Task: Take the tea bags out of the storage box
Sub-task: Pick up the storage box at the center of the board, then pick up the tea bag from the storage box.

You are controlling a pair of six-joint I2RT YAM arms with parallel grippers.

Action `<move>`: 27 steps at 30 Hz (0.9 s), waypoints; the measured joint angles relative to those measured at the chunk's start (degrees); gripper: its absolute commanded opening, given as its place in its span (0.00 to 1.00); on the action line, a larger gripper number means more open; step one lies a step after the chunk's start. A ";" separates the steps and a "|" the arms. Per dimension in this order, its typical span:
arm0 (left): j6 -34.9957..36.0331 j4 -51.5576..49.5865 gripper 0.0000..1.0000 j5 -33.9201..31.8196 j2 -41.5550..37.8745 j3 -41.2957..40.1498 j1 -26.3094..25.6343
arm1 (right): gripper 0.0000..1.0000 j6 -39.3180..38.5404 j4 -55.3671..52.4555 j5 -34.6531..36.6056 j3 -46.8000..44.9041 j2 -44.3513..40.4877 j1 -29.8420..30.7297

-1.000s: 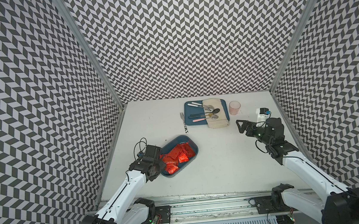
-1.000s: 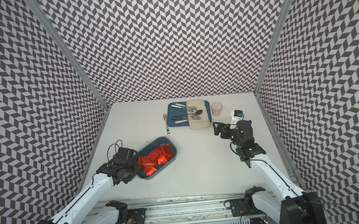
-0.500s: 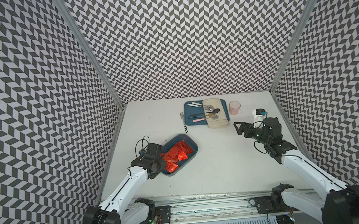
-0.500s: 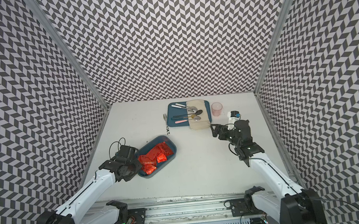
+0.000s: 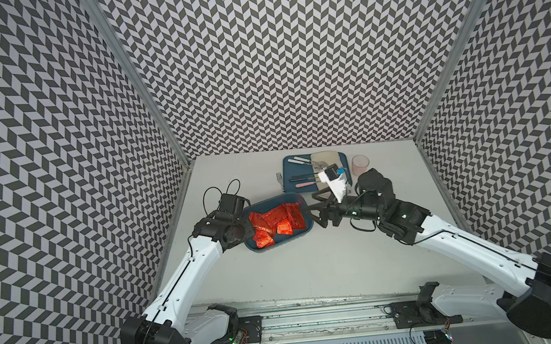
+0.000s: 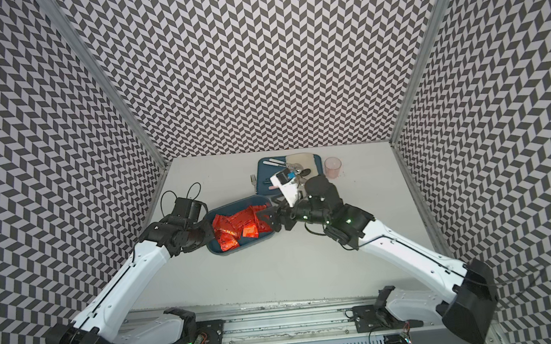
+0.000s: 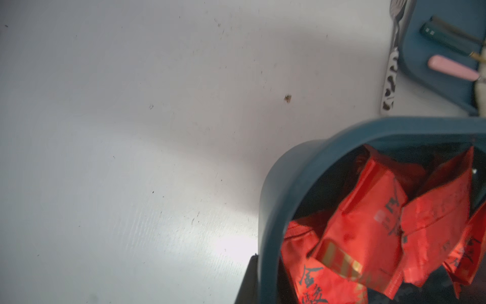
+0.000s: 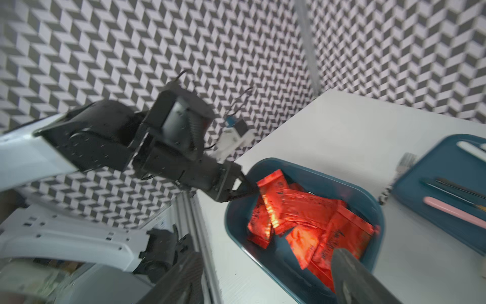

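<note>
The storage box (image 5: 295, 238) (image 6: 257, 244), a dark teal bin, sits left of the table's middle with several red-orange foil tea bags (image 5: 275, 221) (image 6: 238, 224) (image 7: 368, 231) (image 8: 310, 213) piled inside. My left gripper (image 5: 245, 228) (image 6: 209, 232) (image 7: 268, 284) (image 8: 246, 189) is shut on the box's left wall (image 7: 271, 210), one finger outside and one inside. My right gripper (image 5: 315, 210) (image 6: 273, 219) (image 8: 267, 254) is open at the box's right end. Both of its fingers (image 8: 352, 276) are high above the table.
A flatter teal tray (image 5: 289, 182) (image 8: 441, 163) with cutlery and a beige cloth lies just behind the box. A fork (image 5: 279, 180) (image 7: 390, 79) lies beside the tray. A pink cup (image 5: 360, 164) stands to the tray's right. Patterned walls enclose three sides.
My right arm swung left from the table's right side to the box's right end, its jaws narrowing a little. My left gripper shut on the box wall. The box shifted slightly toward the back.
</note>
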 measured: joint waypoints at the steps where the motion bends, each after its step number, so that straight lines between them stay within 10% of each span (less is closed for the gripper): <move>1: 0.76 -0.46 0.00 0.09 0.00 0.00 0.00 | 0.75 -0.83 -0.68 1.01 1.49 1.79 2.23; 10: 4.42 -0.83 0.00 2.03 0.31 -0.52 0.00 | 0.69 -3.13 -5.81 10.32 9.73 20.22 15.61; 27: 5.33 -0.46 0.00 2.60 0.02 -2.16 0.00 | 0.61 -3.45 -5.35 25.22 17.18 34.82 16.63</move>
